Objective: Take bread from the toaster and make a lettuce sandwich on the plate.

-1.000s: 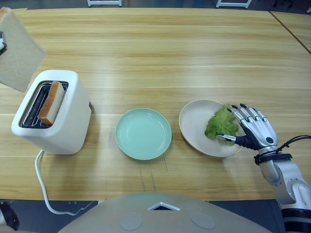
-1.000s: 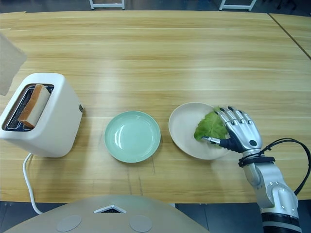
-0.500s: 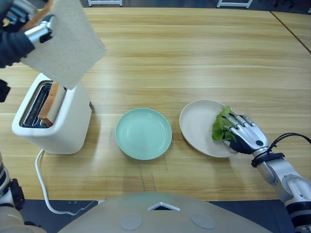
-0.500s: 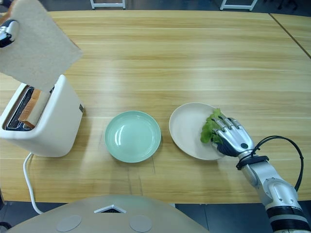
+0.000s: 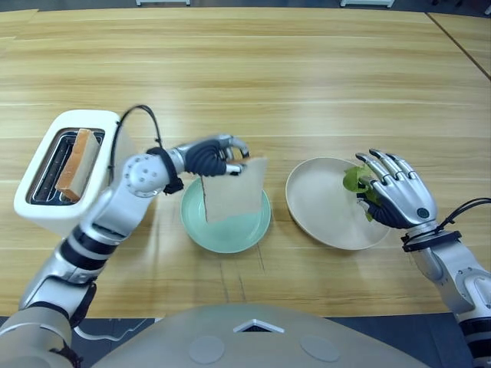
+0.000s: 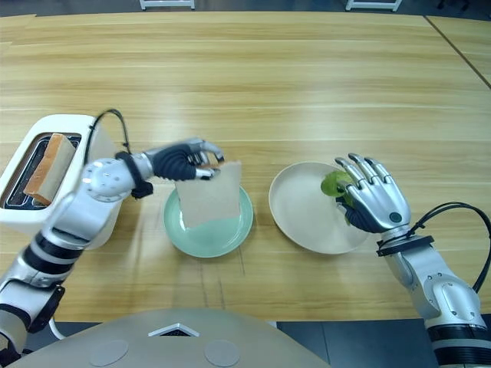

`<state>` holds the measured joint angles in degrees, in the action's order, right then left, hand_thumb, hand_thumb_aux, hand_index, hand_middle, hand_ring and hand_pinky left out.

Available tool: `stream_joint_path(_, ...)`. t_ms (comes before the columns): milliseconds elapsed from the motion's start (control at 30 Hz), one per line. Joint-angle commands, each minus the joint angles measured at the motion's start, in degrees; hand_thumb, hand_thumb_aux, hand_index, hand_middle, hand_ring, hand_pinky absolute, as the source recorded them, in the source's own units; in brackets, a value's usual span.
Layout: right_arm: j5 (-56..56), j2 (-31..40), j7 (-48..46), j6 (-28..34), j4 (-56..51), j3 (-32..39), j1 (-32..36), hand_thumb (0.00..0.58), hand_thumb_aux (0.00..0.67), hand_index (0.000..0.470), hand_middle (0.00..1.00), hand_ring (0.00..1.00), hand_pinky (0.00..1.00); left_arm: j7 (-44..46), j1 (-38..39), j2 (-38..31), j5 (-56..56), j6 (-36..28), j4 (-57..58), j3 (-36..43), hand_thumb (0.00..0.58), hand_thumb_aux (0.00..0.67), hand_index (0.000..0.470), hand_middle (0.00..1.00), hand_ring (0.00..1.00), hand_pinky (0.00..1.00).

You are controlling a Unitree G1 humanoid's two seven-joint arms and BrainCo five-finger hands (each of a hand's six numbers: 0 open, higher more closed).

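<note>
Left hand (image 5: 211,157) is above the far rim of the green plate (image 5: 247,230), fingers curled and pinching the top edge of a bread slice (image 5: 234,192). The slice hangs from the fingertips, flat face toward the camera and slightly tilted. Its lower part is over the plate's bowl; I cannot tell whether it touches the plate. The left forearm crosses in front of the toaster's right side. The toaster (image 5: 38,208), white, sits at the left of the tabletop (image 5: 291,77), well apart from the green plate. A second slice (image 5: 79,152) stands upright in the slot nearer the plates, crust showing above the top. A beige plate (image 5: 318,203) lies just to the right of the green one, close but not touching. Right hand (image 5: 395,195) is over the right edge of the beige plate, back of the hand toward the camera, fingers nearly straight and set side by side, pointing away. The lettuce leaf (image 5: 354,180) is bunched against the inner side of those fingers and pinched there. It sits at the fingers' left edge, raised off the plate. The thumb is partly visible at the hand's left side.
</note>
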<state>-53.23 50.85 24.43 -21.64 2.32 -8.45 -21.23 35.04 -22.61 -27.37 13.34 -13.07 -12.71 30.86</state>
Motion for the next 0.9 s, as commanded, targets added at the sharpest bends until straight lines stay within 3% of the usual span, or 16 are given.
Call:
stream_joint_path(33,2.88,-0.20,-2.54,-0.43,6.59,-2.97,-0.82,0.580,0.670,0.470,0.00,0.00,0.00,1.26,-3.67,4.20,3.22,6.86,14.49,5.09,0.580,0.670,0.470,1.00,1.00,1.00)
stream_joint_path(167,5.19,-1.25,-5.19,-0.72,12.14,-4.85,-0.54,0.580,0.670,0.470,0.00,0.00,0.00,2.84,-5.67,6.73,6.17,11.26,24.95,8.13,0.580,0.670,0.470,1.00,1.00,1.00)
stream_joint_path(300,6.88,-2.48,-7.21,-1.14,16.47,-6.71,-0.09,0.580,0.670,0.470,0.00,0.00,0.00,3.81,-5.74,6.31,9.84,14.35,26.32,9.75,0.580,0.670,0.470,1.00,1.00,1.00)
stream_joint_path(333,7.10,-2.87,-7.78,-1.27,17.24,-6.57,0.30,0.580,0.670,0.470,0.00,0.00,0.00,2.53,-5.96,5.91,11.95,15.79,26.30,10.25,0.580,0.670,0.470,0.91,0.91,0.91)
stream_joint_path(400,7.19,-3.81,-9.16,-1.42,18.52,-5.57,1.01,0.580,0.670,0.470,0.00,0.00,0.00,-0.74,-6.59,5.57,15.61,19.43,26.60,10.73,0.580,0.670,0.470,0.11,0.11,0.11)
stream_joint_path(433,7.09,-4.46,-9.76,-1.72,18.83,-4.75,1.33,0.580,0.670,0.470,0.00,0.00,0.00,-3.19,-7.23,5.31,18.29,21.73,26.83,11.05,0.175,0.110,0.077,0.00,0.00,0.00)
stream_joint_path(467,6.90,-5.21,-10.38,-2.02,19.09,-3.76,1.60,0.580,0.670,0.470,0.00,0.00,0.00,-5.78,-7.80,5.03,21.04,23.79,26.69,11.22,0.000,0.000,0.000,0.00,0.00,0.00)
stream_joint_path(600,6.07,-7.47,-11.97,-2.72,19.14,-0.62,3.19,0.580,0.670,0.470,0.00,0.00,0.00,-15.72,-9.73,4.81,30.37,27.27,23.36,9.85,0.000,0.000,0.000,0.00,0.00,0.00)
stream_joint_path(667,5.75,-8.60,-12.52,-2.99,18.64,1.09,5.00,0.580,0.670,0.470,0.00,0.00,0.00,-17.18,-9.60,3.51,34.49,25.94,20.46,8.77,0.000,0.000,0.000,0.00,0.00,0.00)
stream_joint_path(800,2.67,-11.98,-13.62,-3.49,15.33,8.49,11.04,0.580,0.670,0.470,0.00,0.00,0.00,-10.02,-6.67,-2.44,40.83,18.74,8.85,3.56,0.000,0.000,0.000,0.00,0.00,0.00)
stream_joint_path(900,-2.04,-15.14,-13.38,-2.93,11.53,14.44,14.59,0.580,0.670,0.470,0.00,0.00,0.00,-2.36,-4.35,-7.39,42.32,11.83,-4.66,-6.22,0.000,0.000,0.000,0.00,0.00,0.00)
